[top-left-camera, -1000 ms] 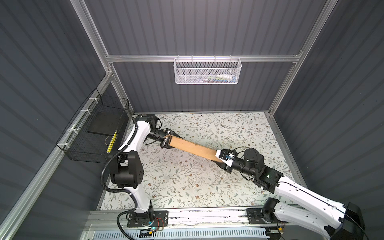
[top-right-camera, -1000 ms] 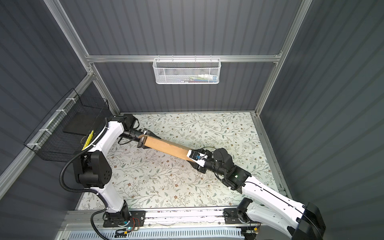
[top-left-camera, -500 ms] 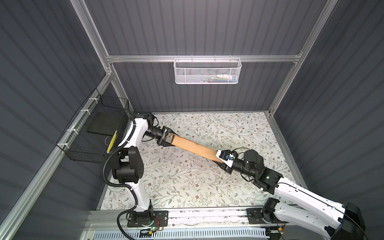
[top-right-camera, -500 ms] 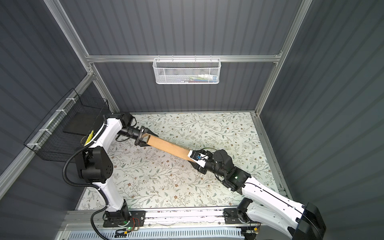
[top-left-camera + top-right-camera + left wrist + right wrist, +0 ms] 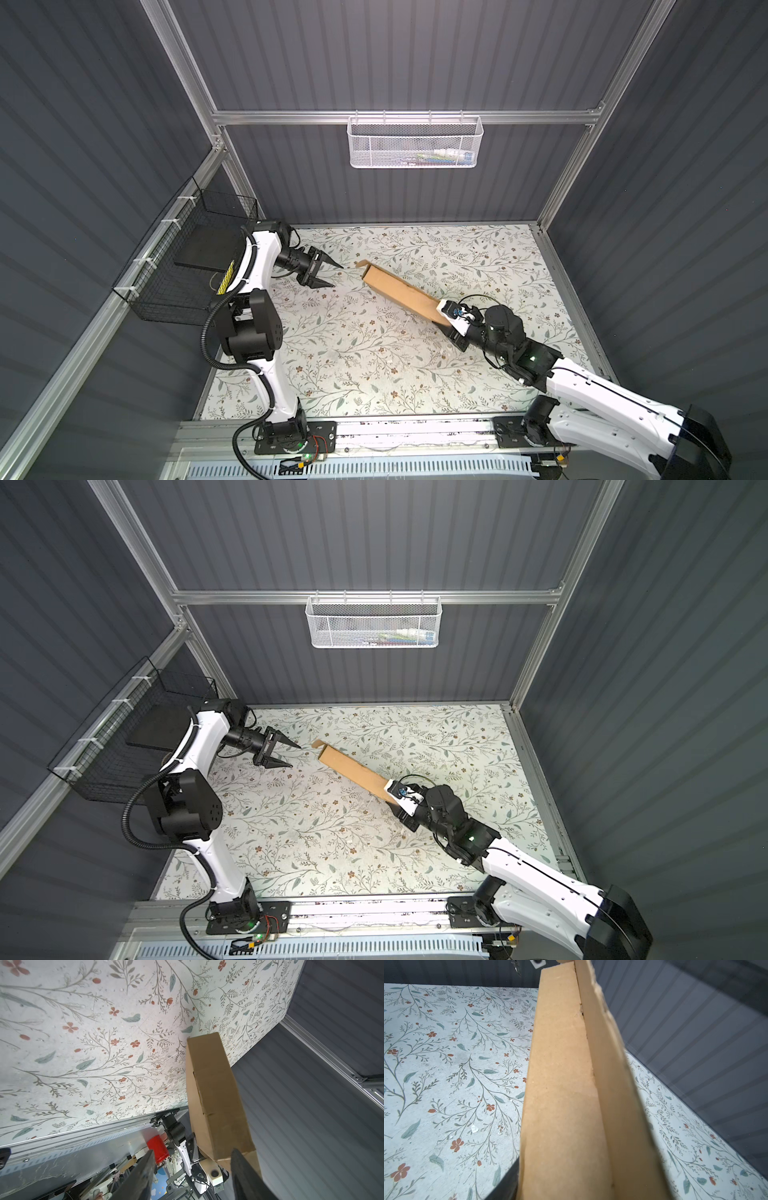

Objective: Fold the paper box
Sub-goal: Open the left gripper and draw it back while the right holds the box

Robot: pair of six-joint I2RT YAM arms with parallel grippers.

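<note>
The plain brown corrugated cardboard paper box [image 5: 401,293] [image 5: 353,769], folded into a long shallow shape and turned on edge, ran diagonally over the middle of the pale floral-patterned surface [image 5: 374,357] in both top views. The right end effector [image 5: 443,319] [image 5: 395,799] was clamped on the box's near end, its jaws partly apart with the cardboard between them. In the right wrist view one dark finger [image 5: 506,1184] lay against the box's side [image 5: 564,1095]. A small flap stuck out at the box's far end. Whether that end touched the surface could not be told.

The left end effector [image 5: 337,276] [image 5: 296,756] stood open and empty just beside that far end, pointing at it and apart from it, with only patterned surface in the gap. In the left wrist view the box [image 5: 216,1095] rose beyond the spread fingers [image 5: 141,1176].

A black wire basket [image 5: 187,266] [image 5: 124,746] hung on the side wall behind the left arm, with a flat black slab [image 5: 208,249] inside. A white mesh basket [image 5: 415,143] [image 5: 374,623] hung on the back rail, well apart from the box.
</note>
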